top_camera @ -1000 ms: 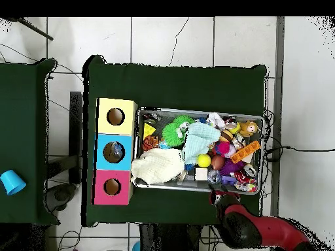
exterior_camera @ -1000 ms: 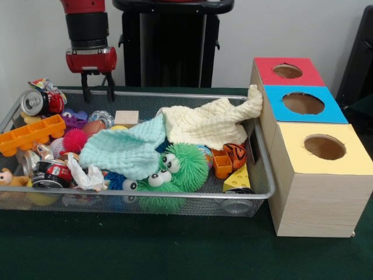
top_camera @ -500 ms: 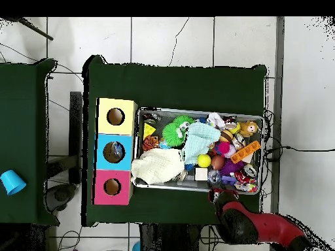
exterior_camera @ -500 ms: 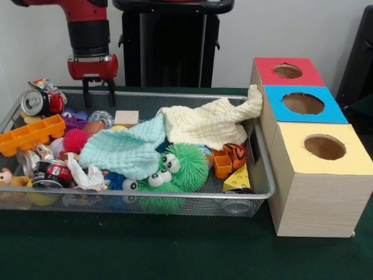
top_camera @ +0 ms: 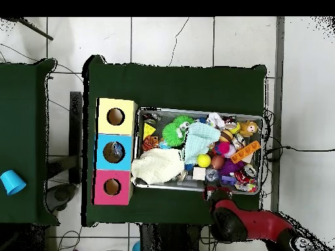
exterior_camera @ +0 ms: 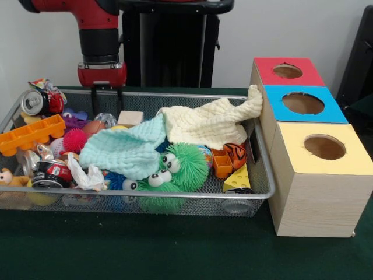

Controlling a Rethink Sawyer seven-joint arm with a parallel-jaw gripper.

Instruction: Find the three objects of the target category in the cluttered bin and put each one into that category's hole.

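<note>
Front view: red-and-black arm's black pincer over far rim of silver wire-mesh bin, fingers spread, pinching nothing, tips dipped just inside rim. Directly below and beside fingertips: shiny crumpled clear wrapper and small pale wooden cube, cube just to picture-right of pincer. Further picture-left of pincer: crushed red-and-silver drink can against bin's corner, orange plastic toy brick plate, pink spiky rubber ball. Toward camera from pincer: pale mint waffle cloth, fuzzy green googly-eyed toy past it, second crushed red can at near-left. Picture-right of pincer: cream waffle cloth draped to bin's end, then orange tiger-striped toy and yellow cheese-wedge block, well apart from pincer. Beside bin's picture-right end, farthest from pincer: wooden sorting box with red-topped hole, blue-topped hole, yellow-topped hole. Target category not identifiable from pictures.

Overhead view: pincer at bin's bottom edge, near cube and yellow ball; finger state unreadable from this angle. Bin on dark green table.
</note>
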